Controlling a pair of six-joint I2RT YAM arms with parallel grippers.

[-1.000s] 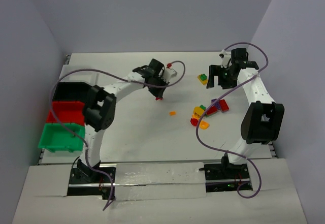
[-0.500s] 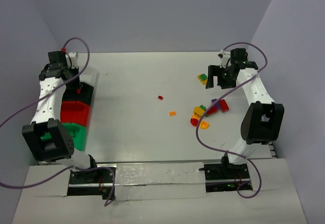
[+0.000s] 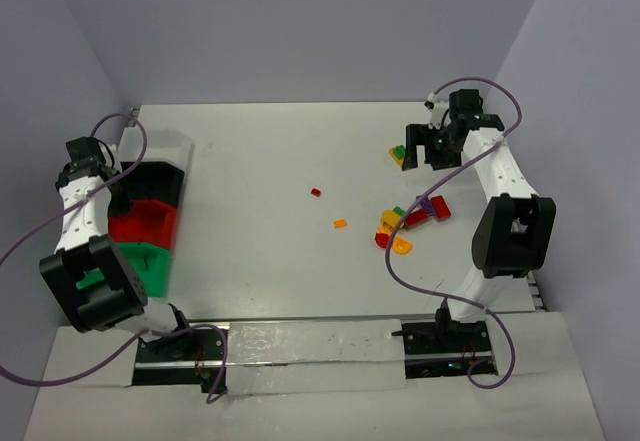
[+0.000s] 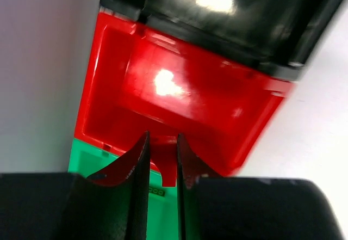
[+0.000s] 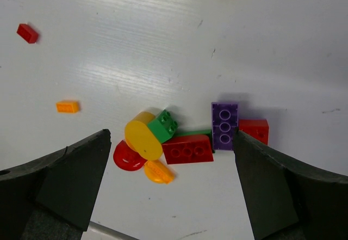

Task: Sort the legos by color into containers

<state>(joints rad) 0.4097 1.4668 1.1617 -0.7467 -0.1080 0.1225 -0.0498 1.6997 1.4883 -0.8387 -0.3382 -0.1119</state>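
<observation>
**Q:** Where is your left pincer (image 4: pixel 162 142)?
**A:** It is at the left edge of the bench (image 3: pixel 260 261), above the red bin (image 4: pixel 190 87), clenched on a red lego (image 4: pixel 163 166).

**Q:** And your right pincer (image 5: pixel 171 142)?
**A:** It is released, jaws wide, toward the far right corner. The lego cluster (image 5: pixel 179 139) lies right of centre, with its purple brick (image 5: pixel 224 125) touching a red brick (image 5: pixel 187 148). A small red piece (image 5: pixel 27 32) and an orange piece (image 5: pixel 67 106) lie apart, mid-bench.

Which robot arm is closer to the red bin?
Left. Its fingers hang just above the red bin, seemingly pinching a red lego. The right arm's fingers are across the table, open over the loose legos.
</observation>
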